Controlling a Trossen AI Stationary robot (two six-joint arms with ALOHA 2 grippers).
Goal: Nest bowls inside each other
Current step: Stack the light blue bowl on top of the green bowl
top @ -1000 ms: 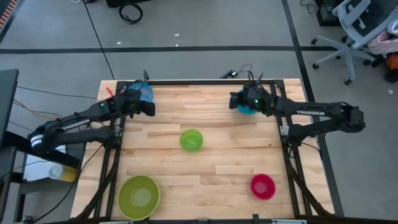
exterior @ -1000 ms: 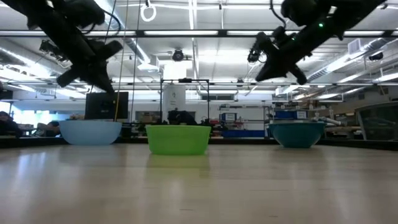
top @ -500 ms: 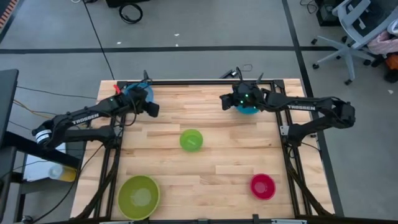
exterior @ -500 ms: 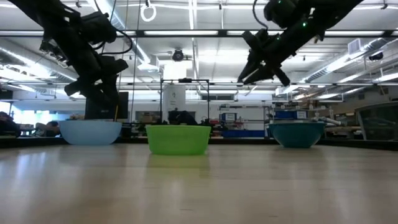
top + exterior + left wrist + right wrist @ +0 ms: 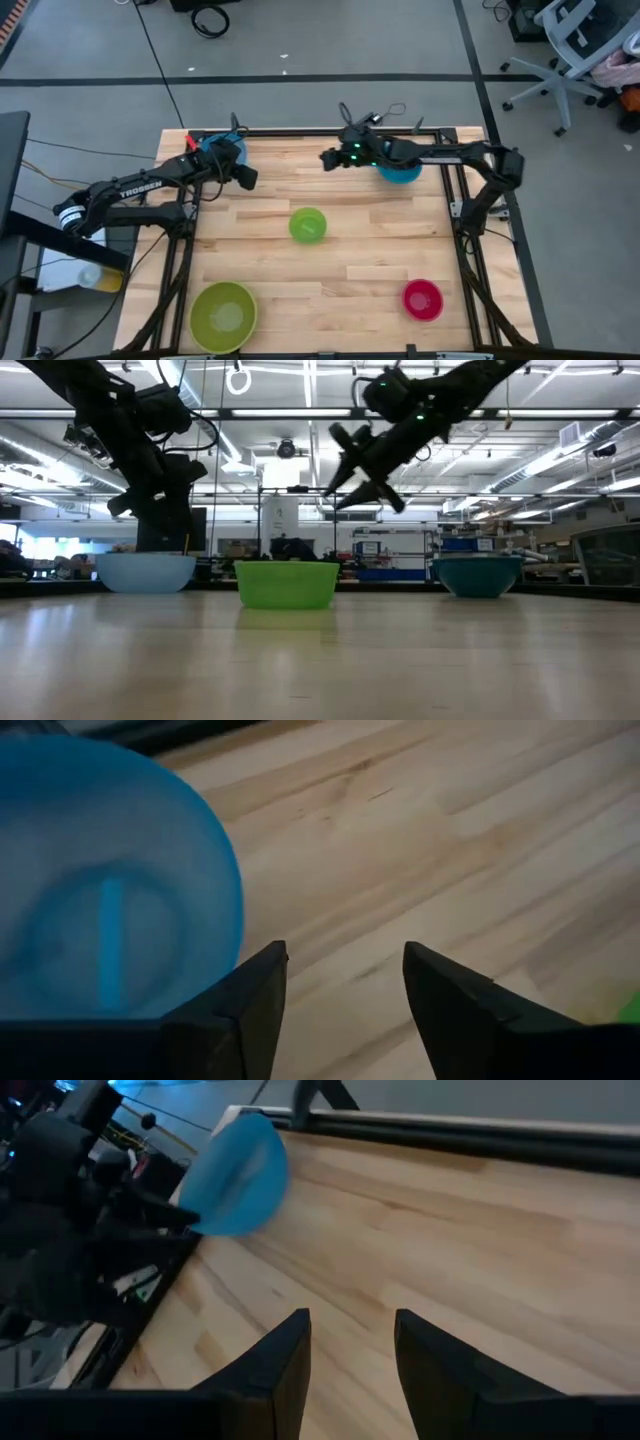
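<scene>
The light blue bowl (image 5: 222,150) stands on its base at the table's far left corner, also in the low view (image 5: 147,572) and the left wrist view (image 5: 100,880). My left gripper (image 5: 246,177) hovers open just right of it, fingers (image 5: 345,1005) over bare wood. The teal bowl (image 5: 402,172) sits at the far right. My right gripper (image 5: 326,158) hangs open above the far middle of the table, left of the teal bowl, facing the light blue bowl (image 5: 235,1175). The small green bowl (image 5: 307,225) rests at the centre.
The large lime-green bowl (image 5: 224,316) stands at the near left and the red-pink bowl (image 5: 422,299) at the near right. A dark frame rail (image 5: 300,131) runs along the far edge. Bare wood lies between the bowls.
My right gripper has swung from over the teal bowl toward the table's left along the far edge, and its fingers have opened. My left gripper has shifted slightly right, away from the light blue bowl, and has opened too. No bowl has moved.
</scene>
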